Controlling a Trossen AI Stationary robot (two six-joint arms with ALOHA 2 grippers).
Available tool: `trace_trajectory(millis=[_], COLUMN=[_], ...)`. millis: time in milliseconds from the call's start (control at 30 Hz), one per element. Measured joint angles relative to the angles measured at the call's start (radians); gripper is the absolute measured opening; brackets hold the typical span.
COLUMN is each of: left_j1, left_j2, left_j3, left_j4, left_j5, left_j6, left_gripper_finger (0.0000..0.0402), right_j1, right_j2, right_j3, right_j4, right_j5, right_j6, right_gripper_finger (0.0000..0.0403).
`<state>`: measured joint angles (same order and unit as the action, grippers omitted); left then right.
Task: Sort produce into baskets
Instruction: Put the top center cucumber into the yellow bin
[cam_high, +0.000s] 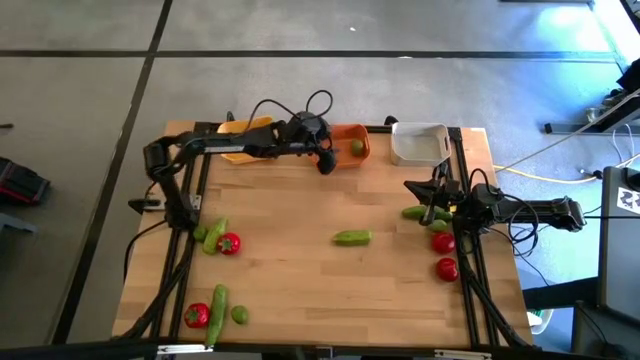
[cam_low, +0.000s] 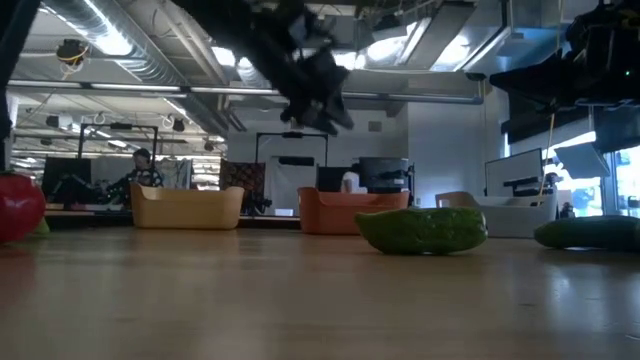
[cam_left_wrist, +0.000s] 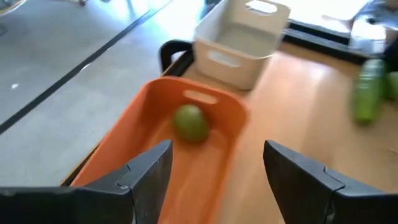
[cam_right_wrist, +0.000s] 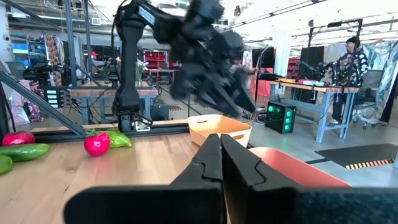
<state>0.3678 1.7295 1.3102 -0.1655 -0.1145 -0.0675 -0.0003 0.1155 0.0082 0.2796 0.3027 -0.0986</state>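
One lime (cam_high: 356, 147) sits in the orange basket (cam_high: 362, 133) at the far edge of the desk (cam_high: 300, 210), between the yellow basket (cam_high: 240, 127) on its left and the white basket (cam_high: 418, 142) on its right. Left gripper (cam_high: 325, 165) hangs at the near rim of the orange basket, fingers (cam_left_wrist: 149, 171) spread apart and holding nothing; the wrist view shows the lime lying loose in the tub beyond them. I judge this as the drop-off of one lime just done, so the step in hand is release and clear away. Right gripper (cam_high: 425, 190) waits at the right side of the desk, fingers pressed together, empty, beside a cucumber (cam_high: 424, 213) and two tomatoes (cam_high: 443, 242). Still unsorted: a cucumber (cam_high: 352, 237) mid-desk, plus a tomato (cam_high: 229, 243) with green pieces on the left, and a tomato (cam_high: 196, 315), cucumber (cam_high: 218, 298) and lime (cam_high: 240, 314) at the near left corner. Next move probably calls for lifting the left arm clear of the basket rim, then reaching back toward the near left cluster or the mid-desk cucumber with fingers kept open, picking one piece and matching it to its own basket.
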Motion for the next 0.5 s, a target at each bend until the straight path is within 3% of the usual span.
trace_trajectory(millis=[233, 500], left_j1=[-0.127, -0.299], left_j2=[-0.153, -0.276], left_j3=[0.000, 0.000], left_j4=[-0.189, -0.458], left_j5=[0.000, 0.000], left_j6=[0.005, -0.117], left_gripper_finger=[0.0242, 0.0243], right_j1=[0.000, 0.000], right_j2=[0.000, 0.000], right_j3=[0.000, 0.000], right_j4=[0.000, 0.001], right_j5=[0.000, 0.000], right_j6=[0.000, 0.000], right_gripper_finger=[0.0000, 0.0000])
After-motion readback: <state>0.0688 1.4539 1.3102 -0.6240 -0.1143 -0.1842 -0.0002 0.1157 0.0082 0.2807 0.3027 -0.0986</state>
